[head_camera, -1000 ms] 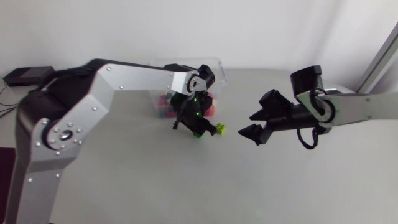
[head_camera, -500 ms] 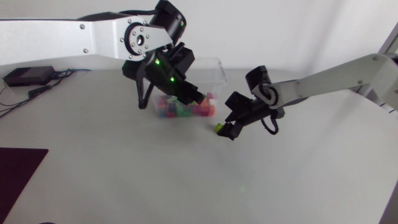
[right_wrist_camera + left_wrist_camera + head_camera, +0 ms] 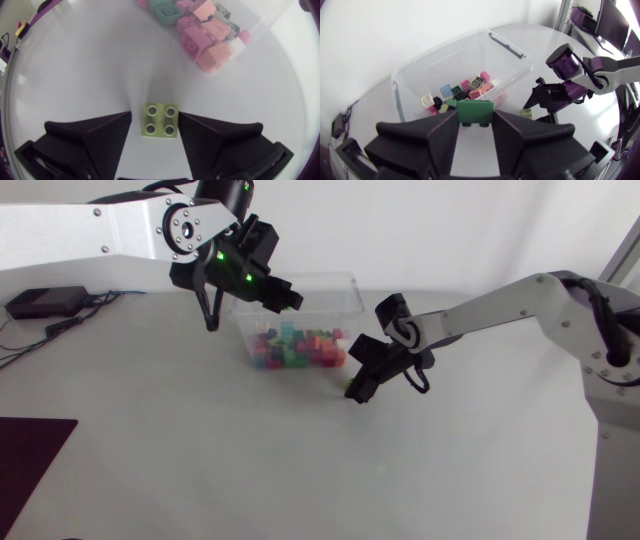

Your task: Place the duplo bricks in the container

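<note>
Our left gripper (image 3: 475,120) clamps a green brick (image 3: 475,111) near the container (image 3: 346,288) rim; we should centre it before releasing. Our right gripper (image 3: 160,131), fingers spread, straddles a lime brick (image 3: 160,120) beside the container.

No lettering, number, label or sign can be read on the bricks (image 3: 296,348), the container (image 3: 345,305) or the table (image 3: 200,460)

Left claw (image 3: 475,121) and right claw (image 3: 155,126): matte black. Dark green brick (image 3: 475,111): plain. Lime brick (image 3: 160,120): pale yellow-green. Container (image 3: 345,288): clear, colourless. Loose bricks (image 3: 300,348): pink, teal, blue, red, white, possibly yellow. Table (image 3: 300,470): light grey.
</note>
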